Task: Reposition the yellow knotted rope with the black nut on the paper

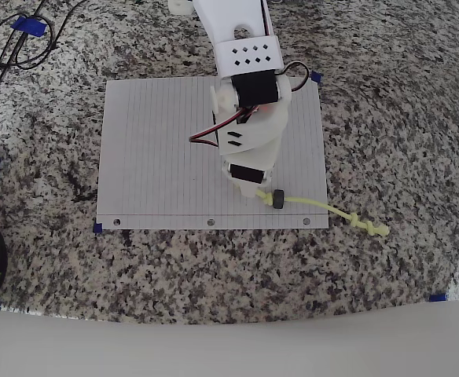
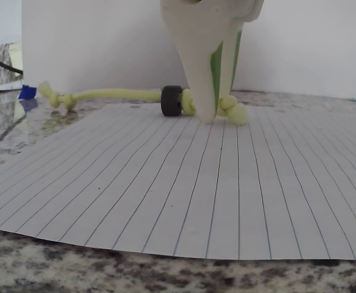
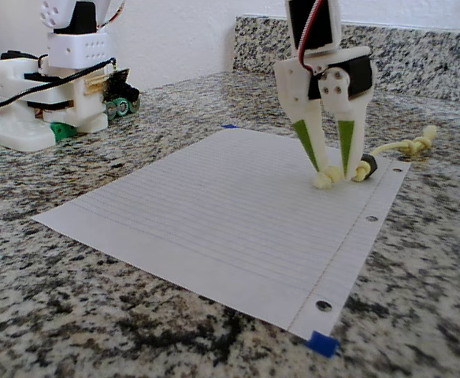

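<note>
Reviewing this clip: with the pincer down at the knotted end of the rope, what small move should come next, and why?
Probably drag inward across the paper. The pincer looks closed on the near knot of the yellow knotted rope, beside the black nut. In the overhead view the rope's far knot lies off the sheet on the granite counter, so pulling toward the sheet's middle should bring it on.

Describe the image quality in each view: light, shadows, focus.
Overhead view: even, soft light, the paper slightly washed out, barely any shadows. Wrist view: the gripper and the yellow knotted rope fairly sharp, the near granite blurred. Fixed view: bright, the near granite soft, a faint shadow beneath the gripper.
</note>
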Action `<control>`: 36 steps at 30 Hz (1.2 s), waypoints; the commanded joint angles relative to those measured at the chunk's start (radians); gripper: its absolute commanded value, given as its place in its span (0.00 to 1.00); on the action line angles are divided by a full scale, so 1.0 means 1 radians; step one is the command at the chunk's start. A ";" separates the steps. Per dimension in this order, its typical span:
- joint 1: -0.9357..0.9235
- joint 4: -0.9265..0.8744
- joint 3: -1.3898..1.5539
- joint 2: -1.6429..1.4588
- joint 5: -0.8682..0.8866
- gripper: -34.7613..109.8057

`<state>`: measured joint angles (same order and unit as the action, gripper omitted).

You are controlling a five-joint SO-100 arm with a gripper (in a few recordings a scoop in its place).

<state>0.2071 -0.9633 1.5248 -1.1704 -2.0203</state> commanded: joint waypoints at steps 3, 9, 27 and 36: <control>-0.014 0.009 -0.037 -0.005 -0.009 0.41; -0.017 0.014 -0.037 0.002 -0.009 0.32; -0.086 -0.041 -0.034 -0.201 -0.005 0.24; -0.137 -0.074 -0.021 -0.407 0.005 0.24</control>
<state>0.0844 -1.0278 1.5202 -1.4726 -2.0233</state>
